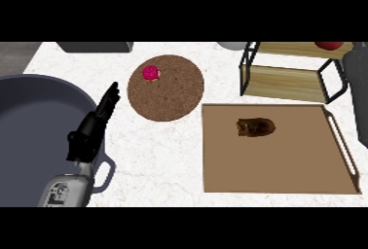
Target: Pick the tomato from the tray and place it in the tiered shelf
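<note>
- Black and slender, the left robot hand [92,125] is open: its fingers are straight and held together, pointing up and slightly to the right, and they grip nothing. Its grey forearm [68,189] comes in from the lower left.
- Under the robot hand and to its left lies a large dark blue-grey round pot [36,126]. The hand shows over the pot's right rim, and the pot's loop handle [108,172] sticks out just right of the wrist.
- The white marbled counter [165,155] carries everything else.
- Just right of the fingertips lies a round brown cork mat [173,97]. A small pink-red rounded item [151,73] rests on its upper left part, near the fingertips but apart from them.
- Further right of the robot hand, about level with it, lies a flat brown wooden tray [287,165] with a slot handle along its right side. A dark brown lumpy object [255,127] sits in its upper middle.
- Up and far to the right of the robot hand stands a two-tiered shelf of pale wooden boards in a black metal frame [287,80], just beyond the tray's far edge.
- The red round tomato [329,45] sits on the shelf's upper board near its right end, well apart from the robot hand and partly cut by the view's upper edge.
- Beyond the fingertips, at the counter's far edge, stands a dark grey box [96,46]. A white rounded object [231,45] shows just left of the shelf.
</note>
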